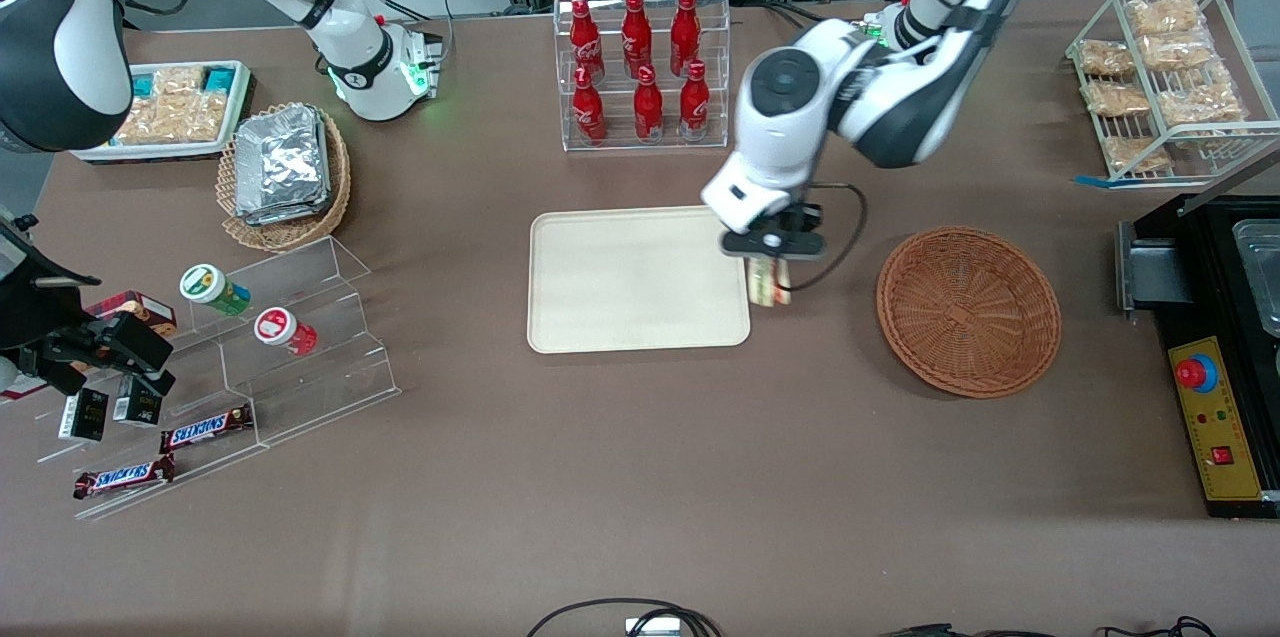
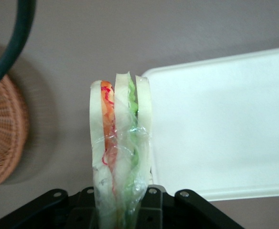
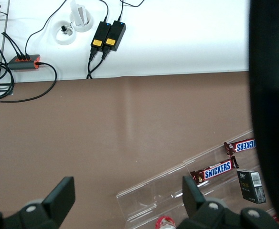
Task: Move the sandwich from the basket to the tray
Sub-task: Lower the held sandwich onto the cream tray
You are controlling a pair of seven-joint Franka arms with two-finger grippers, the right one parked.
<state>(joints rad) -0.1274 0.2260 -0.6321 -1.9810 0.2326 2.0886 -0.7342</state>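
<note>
My left gripper [image 1: 770, 279] hangs above the table between the cream tray [image 1: 600, 317] and the reddish-brown wicker basket [image 1: 968, 309], shut on the sandwich [image 1: 768, 283]. The sandwich is a plastic-wrapped wedge of white bread with orange, red and green filling, held upright and clear of the table just at the tray's edge. In the left wrist view the sandwich [image 2: 121, 143] sticks out from the gripper [image 2: 120, 210], with the tray [image 2: 225, 129] beside it and the basket [image 2: 1, 138] on its other flank. The basket holds nothing.
A clear rack of red bottles [image 1: 640, 67] stands farther from the front camera than the tray. A tan basket of foil packets [image 1: 284, 167] and a clear stepped stand with snack bars [image 1: 250, 357] lie toward the parked arm's end. A black box [image 1: 1215, 347] and wire rack [image 1: 1160, 77] flank the working arm's end.
</note>
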